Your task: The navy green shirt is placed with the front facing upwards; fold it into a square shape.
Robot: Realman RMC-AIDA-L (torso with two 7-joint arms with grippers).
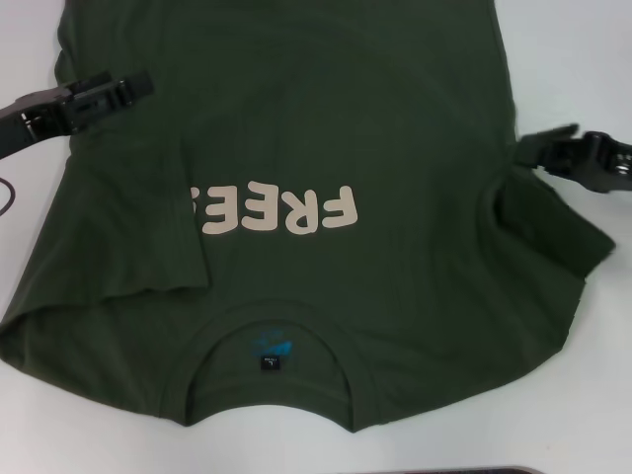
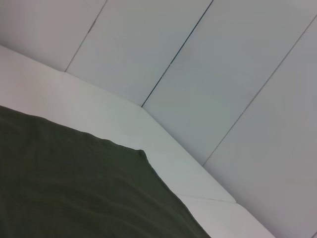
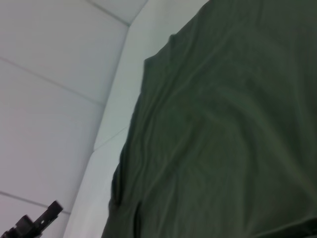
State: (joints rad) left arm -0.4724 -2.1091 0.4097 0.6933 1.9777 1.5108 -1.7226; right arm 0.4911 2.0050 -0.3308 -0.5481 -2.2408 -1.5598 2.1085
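Observation:
The navy green shirt (image 1: 326,118) lies spread front up on the white table (image 1: 578,59), with its collar and black neck tag (image 1: 271,348) nearest me. Cream letters (image 1: 286,209) cross the chest. The left sleeve (image 1: 128,237) is folded inward and covers the end of the lettering. The right sleeve (image 1: 553,237) is being lifted by my right gripper. My left gripper (image 1: 123,91) hovers over the shirt's left edge further up the body. My right gripper (image 1: 538,150) is at the shirt's right edge, by the armpit. Both wrist views show shirt cloth (image 2: 74,188) (image 3: 223,124).
The table ends at white panelled walls (image 2: 208,74) behind the shirt's hem. A dark object (image 1: 474,471) shows at the near table edge. A thin cable (image 1: 5,193) loops at the far left.

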